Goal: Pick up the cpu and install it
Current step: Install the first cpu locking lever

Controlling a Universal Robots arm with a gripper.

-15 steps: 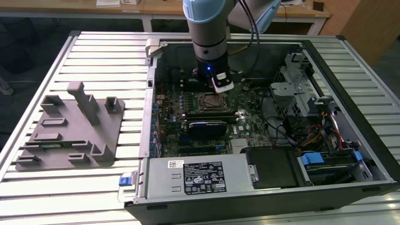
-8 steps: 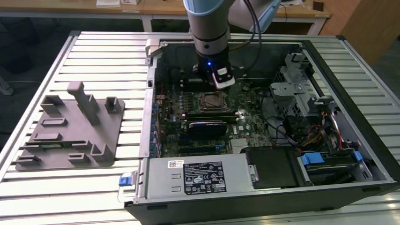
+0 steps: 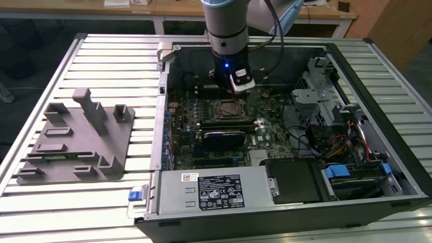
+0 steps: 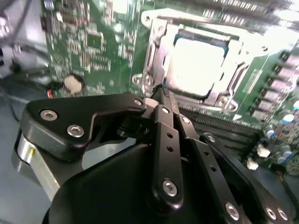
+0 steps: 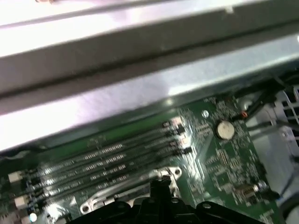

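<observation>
Slatted metal tabletop [image 3: 101, 61] carries an open computer case [image 3: 378, 91], with wooden desks along the far side of the room. On the exterior view's left, well apart from the case, sits a grey plastic holder block [image 3: 74, 147] with upright posts. Inside the case lies a green motherboard [image 3: 202, 147], a power supply with a white label [image 3: 212, 191] at the near edge, and bundled cables and drive brackets on the exterior view's right. The arm comes down from the far side, and the gripper [image 3: 238, 91] hangs just above the far edge of the socket frame [image 3: 228, 108]. In the second wrist view the gripper [image 4: 162, 92] has its black fingers [image 4: 166, 140] drawn together to a narrow tip with nothing between them. The cpu [image 4: 198, 65] sits flat inside the metal socket frame [image 4: 154, 56], its pale top glaring under the light, just beyond the fingertips and apart from them. In the first wrist view the memory slots [image 5: 107, 163] run beside the socket, a round coin battery [image 5: 224, 129] lies near them, and the case wall rises behind.
</observation>
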